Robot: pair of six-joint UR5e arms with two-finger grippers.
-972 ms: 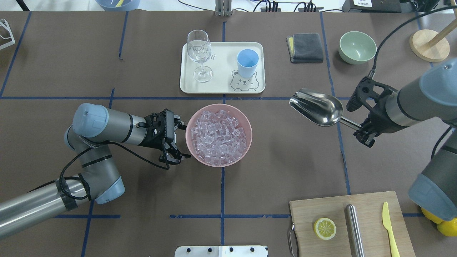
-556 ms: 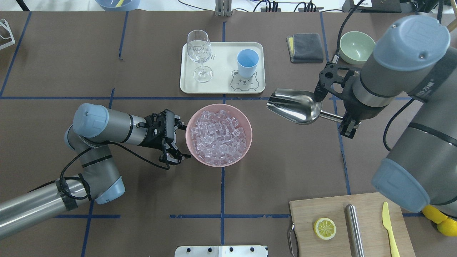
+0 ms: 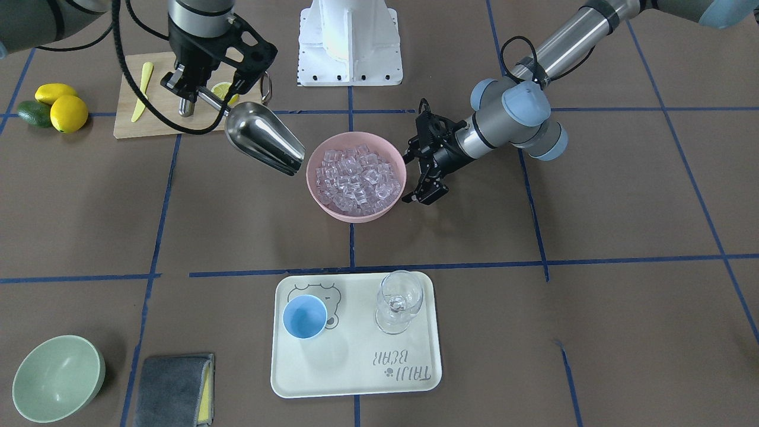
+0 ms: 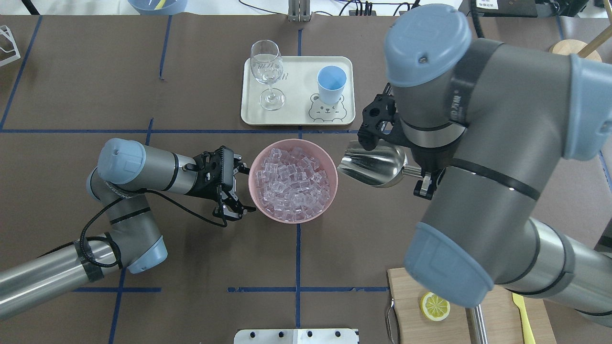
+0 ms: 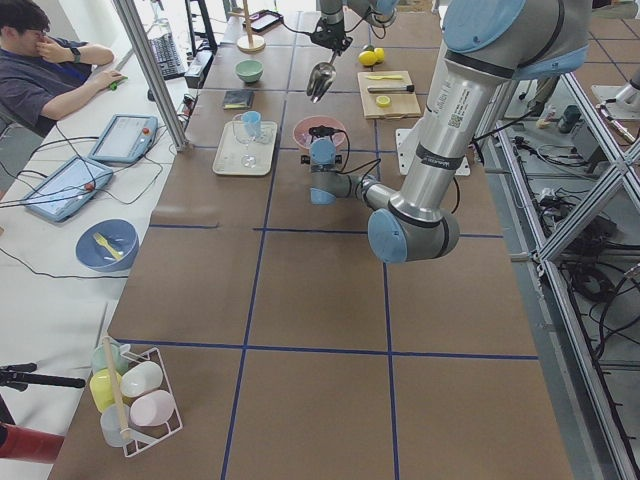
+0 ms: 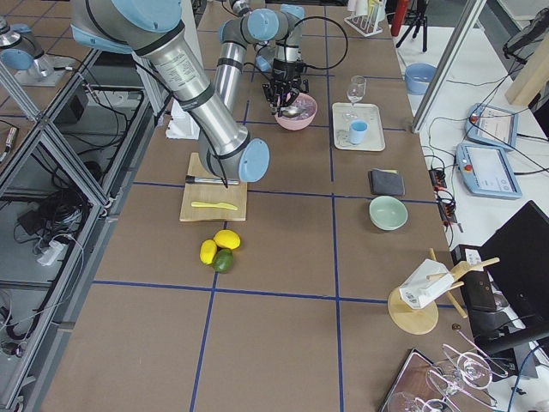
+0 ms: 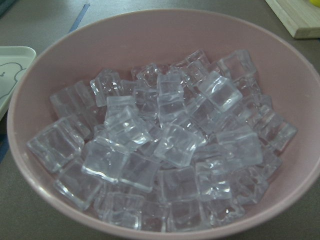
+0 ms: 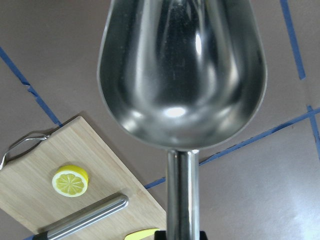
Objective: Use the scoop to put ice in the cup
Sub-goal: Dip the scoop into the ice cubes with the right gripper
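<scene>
The ice is a heap of clear cubes in a pink bowl at mid-table; it fills the left wrist view. The light-blue cup stands empty on a cream tray behind the bowl. My right gripper is shut on the handle of the steel scoop. The scoop is empty and hangs just right of the bowl's rim, mouth toward it. My left gripper is open, its fingers spread against the bowl's left side.
A wine glass stands on the tray left of the cup. A cutting board with a lemon half and a yellow knife lies near the robot's right. A green bowl and grey cloth sit far right.
My right arm has swung left, carrying the scoop from the table's right side to just beside the bowl's right rim. The left arm and bowl have not moved.
</scene>
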